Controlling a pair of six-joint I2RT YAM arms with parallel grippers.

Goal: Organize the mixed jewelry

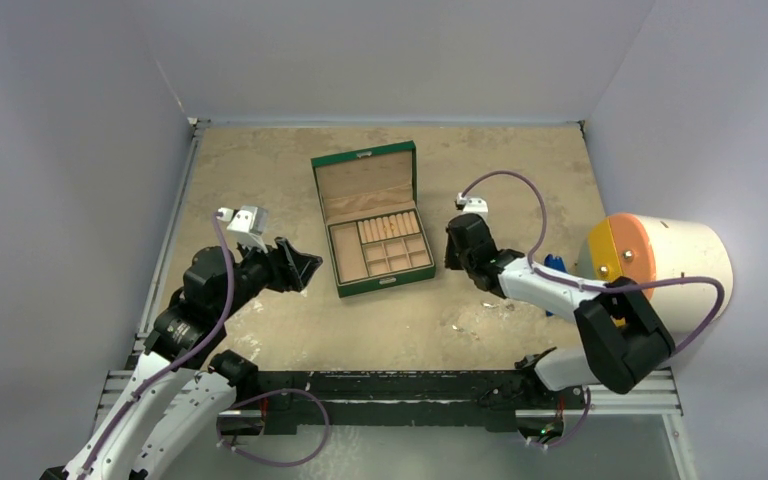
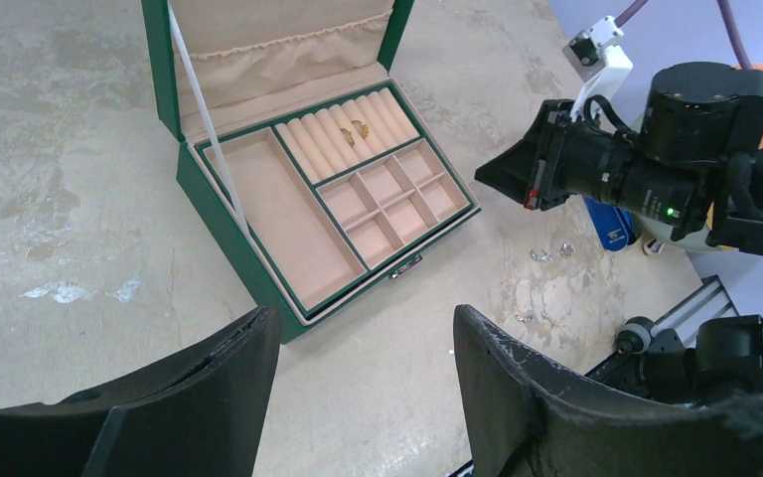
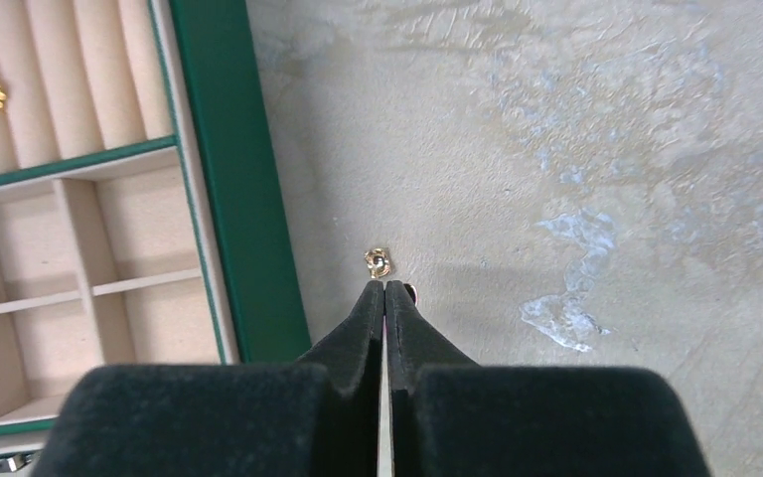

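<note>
1. Right wrist view: you had your right claw [image 3: 384, 288] clenched, its tips pressed flat together and pointed down at the desk [image 3: 576, 149], with nothing to be seen between them.
2. Just past those tips, a small gold piece [image 3: 379, 262] lay on the desk, near the green box [image 3: 228, 179] but outside its wall.
3. Your left claw [image 2: 366, 323] hung released and empty on the near left side of the box, jaws set wide apart.
4. From the left wrist you could see a few silvery pieces [image 2: 541, 254] lying loose on the desk to the right of the box, near the blue tool [image 2: 611, 231].
5. You had the box standing open, its lid raised on the far side.
6. Farthest back, in the ring rolls [image 2: 313, 144] along the rear of the box, two gold pieces [image 2: 362, 127] sat tucked between rolls.
</note>
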